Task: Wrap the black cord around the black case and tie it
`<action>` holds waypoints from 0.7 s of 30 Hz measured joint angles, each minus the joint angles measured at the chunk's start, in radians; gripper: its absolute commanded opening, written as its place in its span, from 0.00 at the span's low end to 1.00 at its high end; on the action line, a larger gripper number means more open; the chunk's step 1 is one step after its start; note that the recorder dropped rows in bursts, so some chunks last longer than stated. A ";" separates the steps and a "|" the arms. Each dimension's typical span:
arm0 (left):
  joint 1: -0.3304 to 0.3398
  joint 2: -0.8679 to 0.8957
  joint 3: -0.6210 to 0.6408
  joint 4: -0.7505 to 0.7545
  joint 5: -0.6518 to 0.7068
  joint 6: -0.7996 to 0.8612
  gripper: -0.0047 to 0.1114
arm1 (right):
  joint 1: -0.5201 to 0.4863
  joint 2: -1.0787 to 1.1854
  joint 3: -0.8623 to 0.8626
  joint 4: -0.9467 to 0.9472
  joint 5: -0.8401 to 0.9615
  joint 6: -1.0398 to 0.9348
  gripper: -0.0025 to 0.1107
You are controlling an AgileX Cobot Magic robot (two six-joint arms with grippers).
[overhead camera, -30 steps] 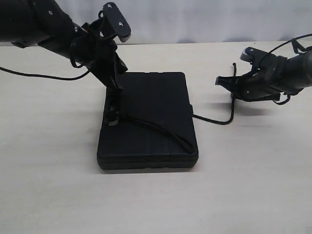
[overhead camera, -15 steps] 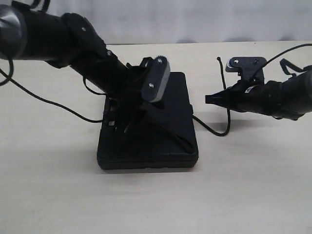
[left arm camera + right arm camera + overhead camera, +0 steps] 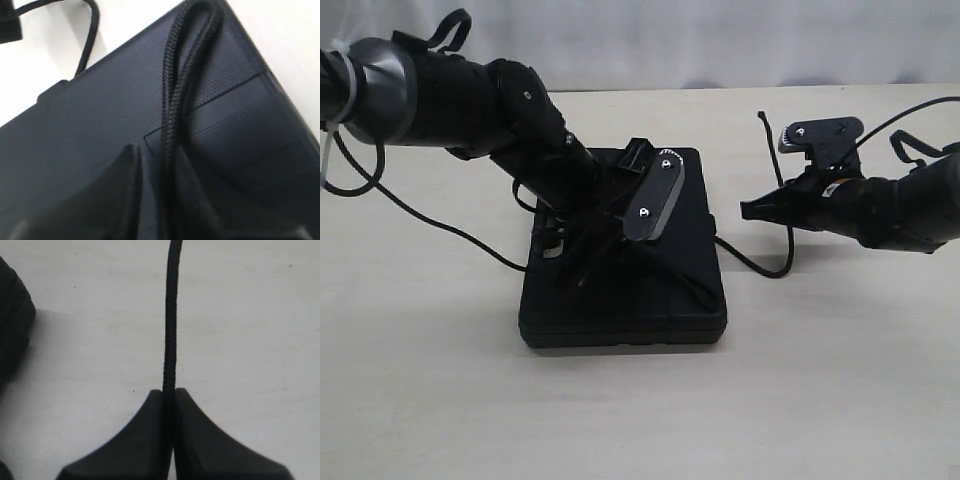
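The flat matte black plastic case (image 3: pixel 620 300) lies near the middle of the desk (image 3: pixel 840 400). The long braided black cord (image 3: pixel 172 100) runs doubled across its lid to one corner. Another stretch leaves the case's right edge for my right gripper (image 3: pixel 170 396), whose fingers are pressed tight on it. My left gripper (image 3: pixel 157 165) straddles the doubled strand, fingers slightly parted; whether they pinch it I cannot tell. I judge the wrap only partly laid, with no knot visible, so the tying remains.

Bright, even light; soft shadow under black case (image 3: pixel 685 200); left wrist foreground blurred.
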 measured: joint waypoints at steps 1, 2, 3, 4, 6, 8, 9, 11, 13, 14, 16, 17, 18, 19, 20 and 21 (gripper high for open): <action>0.000 0.000 0.000 0.000 -0.002 -0.002 0.08 | 0.000 0.000 0.000 0.000 0.002 -0.001 0.06; 0.000 0.000 0.000 -0.002 -0.005 -0.002 0.05 | 0.000 0.000 0.000 0.000 0.004 -0.001 0.06; 0.000 0.000 0.000 -0.002 -0.005 -0.004 0.04 | 0.000 0.000 0.002 0.000 0.004 -0.001 0.06; 0.000 0.000 0.000 -0.002 -0.005 -0.010 0.04 | 0.000 0.000 0.002 0.000 0.006 -0.001 0.06; 0.000 0.000 0.000 -0.004 -0.013 -0.036 0.04 | 0.000 0.000 0.002 0.000 0.006 -0.001 0.06; 0.000 0.000 0.000 -0.004 -0.032 -0.074 0.04 | 0.000 0.000 0.002 0.000 0.006 -0.001 0.06; 0.000 0.000 0.000 -0.004 -0.044 -0.092 0.04 | 0.000 0.000 0.002 0.000 0.006 -0.001 0.06; 0.000 0.000 0.000 -0.004 -0.081 -0.146 0.04 | 0.000 0.000 0.002 0.000 0.006 -0.001 0.06; 0.000 0.000 0.000 -0.004 -0.123 -0.207 0.04 | 0.000 0.000 0.002 0.000 0.006 -0.001 0.06; 0.000 0.000 0.000 -0.004 -0.139 -0.228 0.04 | 0.000 0.000 0.002 0.000 0.006 -0.001 0.06; 0.000 0.000 0.000 -0.004 -0.169 -0.270 0.04 | 0.000 0.000 0.002 0.000 0.006 -0.001 0.06; 0.000 0.000 0.000 -0.004 -0.178 -0.284 0.04 | 0.000 0.000 0.002 0.000 0.004 -0.001 0.06; 0.000 0.000 0.000 -0.005 -0.187 -0.298 0.04 | 0.000 0.000 0.002 0.000 0.004 -0.001 0.06; 0.000 0.000 0.000 -0.014 -0.195 -0.310 0.04 | 0.000 0.000 0.002 0.000 0.000 -0.001 0.06; 0.000 0.000 0.000 -0.030 -0.201 -0.318 0.04 | 0.000 0.000 0.002 0.000 0.000 -0.001 0.06; 0.000 0.000 0.002 -0.053 -0.215 -0.330 0.04 | 0.000 0.000 0.002 0.000 0.000 -0.001 0.06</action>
